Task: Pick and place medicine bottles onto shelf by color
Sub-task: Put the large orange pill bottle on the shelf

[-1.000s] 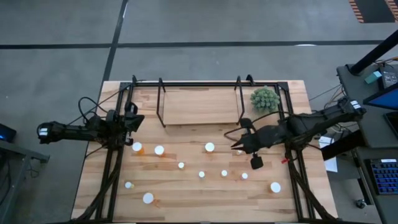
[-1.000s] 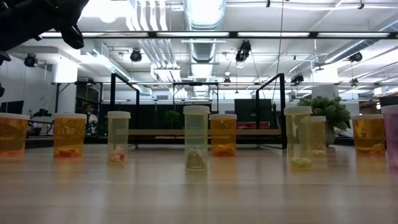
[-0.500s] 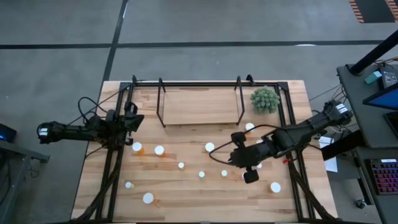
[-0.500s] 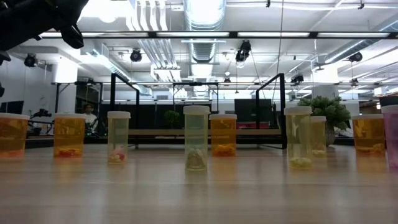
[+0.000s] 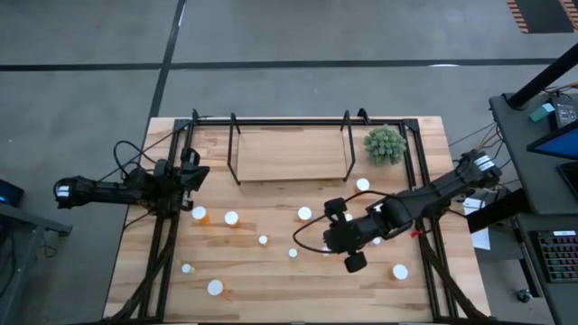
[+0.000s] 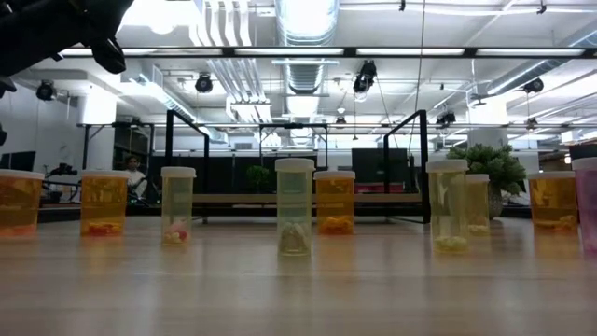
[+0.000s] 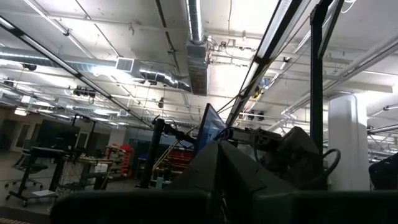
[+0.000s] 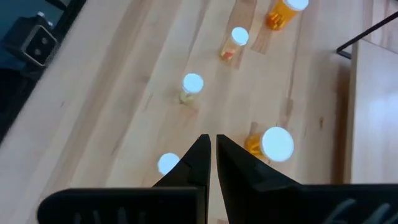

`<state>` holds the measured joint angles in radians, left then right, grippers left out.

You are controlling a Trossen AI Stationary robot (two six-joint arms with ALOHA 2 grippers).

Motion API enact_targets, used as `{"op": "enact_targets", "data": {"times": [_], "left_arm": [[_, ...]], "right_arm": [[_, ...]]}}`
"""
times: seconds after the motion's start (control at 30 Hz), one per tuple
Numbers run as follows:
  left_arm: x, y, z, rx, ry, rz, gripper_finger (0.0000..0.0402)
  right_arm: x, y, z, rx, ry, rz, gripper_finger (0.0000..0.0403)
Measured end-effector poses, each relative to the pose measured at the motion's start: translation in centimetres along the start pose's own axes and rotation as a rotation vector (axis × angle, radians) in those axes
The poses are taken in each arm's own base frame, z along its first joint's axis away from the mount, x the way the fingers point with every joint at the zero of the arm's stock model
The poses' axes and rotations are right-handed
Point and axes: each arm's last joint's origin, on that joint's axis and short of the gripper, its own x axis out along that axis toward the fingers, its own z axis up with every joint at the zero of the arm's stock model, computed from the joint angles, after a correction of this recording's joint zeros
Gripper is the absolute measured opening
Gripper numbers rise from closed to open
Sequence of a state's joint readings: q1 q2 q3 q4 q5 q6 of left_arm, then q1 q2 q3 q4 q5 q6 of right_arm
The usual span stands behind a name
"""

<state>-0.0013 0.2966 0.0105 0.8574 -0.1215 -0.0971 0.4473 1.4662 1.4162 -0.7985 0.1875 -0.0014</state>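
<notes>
High view: right gripper (image 5: pixel 330 236), jaws clenched empty, above round-capped cylindrical medicine bottles (image 5: pixel 304 214).

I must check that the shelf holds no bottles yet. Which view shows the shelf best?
The high view: the whole shelf board shows from above, bare, with no bottles on it. The low view shows it only edge-on, far behind the bottles. The right wrist view catches one corner; the left wrist view shows none of it.

Bottles (image 5: pixel 263 240) scattered mid-table, gaps between; shelf (image 5: pixel 289 153) board seemingly bare; plant (image 5: pixel 386 144) crowds its right end.
</notes>
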Motion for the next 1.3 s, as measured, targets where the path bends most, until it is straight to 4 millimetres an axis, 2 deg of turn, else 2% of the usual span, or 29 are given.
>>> {"op": "enact_targets", "data": {"times": [0.23, 0.5, 0.67, 0.9, 1.1, 1.3], "left_arm": [[0.0, 0.0, 0.0, 0.000, -0.001, 0.000, 0.0000], [0.0, 0.0, 0.0, 0.000, -0.002, 0.000, 0.0000], [0.0, 0.0, 0.0, 0.000, -0.001, 0.000, 0.0000], [0.0, 0.0, 0.0, 0.000, 0.000, 0.000, 0.0000], [0.0, 0.0, 0.0, -0.001, -0.003, -0.001, 0.0000], [0.0, 0.0, 0.0, 0.000, 0.003, 0.000, 0.0000]], "right_arm": [[1.1, 0.0, 0.2, -0.060, -0.012, -0.045, 0.0018], [1.9, -0.2, 1.1, -0.120, -0.136, -0.101, 0.0022], [2.4, -0.9, 1.4, -0.089, -0.155, -0.179, 0.0051], [4.4, -1.1, 1.2, -0.089, -0.110, -0.185, 0.0092], [4.6, -1.3, 1.3, -0.076, -0.114, -0.192, 0.0126], [4.5, -1.5, 1.3, -0.088, -0.115, -0.197, 0.0144]]}}
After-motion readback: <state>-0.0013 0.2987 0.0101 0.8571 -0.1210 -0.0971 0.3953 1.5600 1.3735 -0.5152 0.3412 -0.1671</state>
